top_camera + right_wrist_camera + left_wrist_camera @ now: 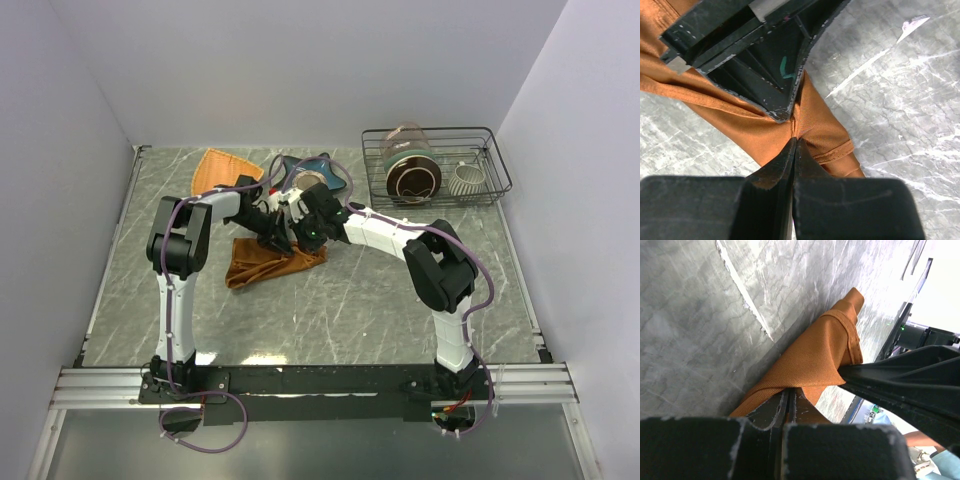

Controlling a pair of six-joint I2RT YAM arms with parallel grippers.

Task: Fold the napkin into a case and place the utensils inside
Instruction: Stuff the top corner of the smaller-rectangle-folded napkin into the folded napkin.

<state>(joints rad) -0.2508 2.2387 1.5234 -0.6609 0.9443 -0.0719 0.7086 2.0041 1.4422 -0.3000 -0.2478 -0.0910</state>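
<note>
Pinching one rust-orange napkin [262,265] between them, the left gripper [789,396] and right gripper [794,143] each stand clamped together on a fold of the cloth, their tips almost touching. The napkin lies bunched on the grey marbled table [350,310], well left of the wire rack [450,129] and nearer the arm bases, its long axis running from near-left up toward the rack. Its weave is a fine twill with a stitched hem. From overhead, the crowded wrists hide part of the cloth.
</note>
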